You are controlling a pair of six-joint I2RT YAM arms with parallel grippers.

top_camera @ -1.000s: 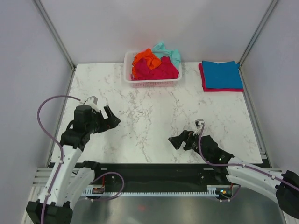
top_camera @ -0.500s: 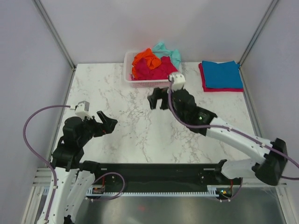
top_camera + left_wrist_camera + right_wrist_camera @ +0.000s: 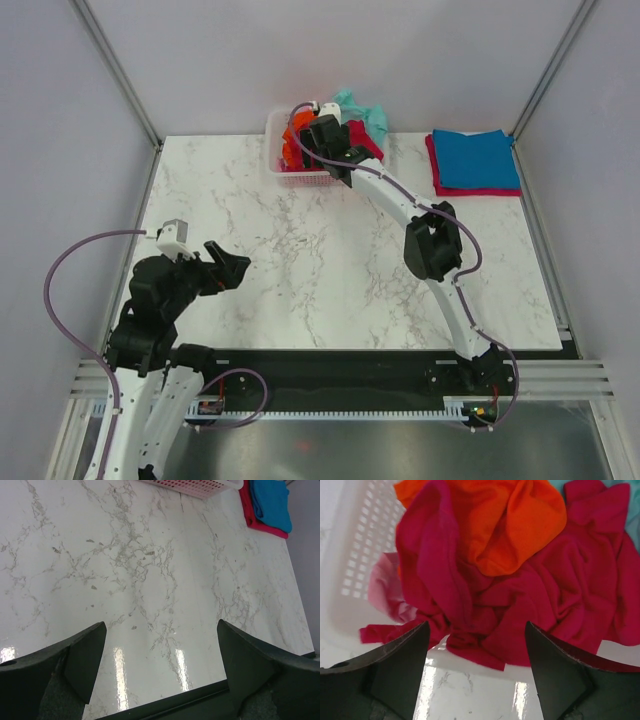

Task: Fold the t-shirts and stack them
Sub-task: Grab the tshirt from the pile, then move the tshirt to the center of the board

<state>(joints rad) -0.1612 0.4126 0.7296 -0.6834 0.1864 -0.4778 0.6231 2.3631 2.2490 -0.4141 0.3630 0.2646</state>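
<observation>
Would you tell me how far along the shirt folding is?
Done: a blue t-shirt lies folded on a red t-shirt, far right. In hand: the open right gripper hovers over the crimson shirt in the basket, holding nothing. Remaining: it, the orange shirt, teal shirt and pink shirt.

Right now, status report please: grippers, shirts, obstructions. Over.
Left gripper open over marble table. Right gripper open above crumpled crimson cloth t-shirt in white slatted plastic basket. Nothing blocking.
</observation>
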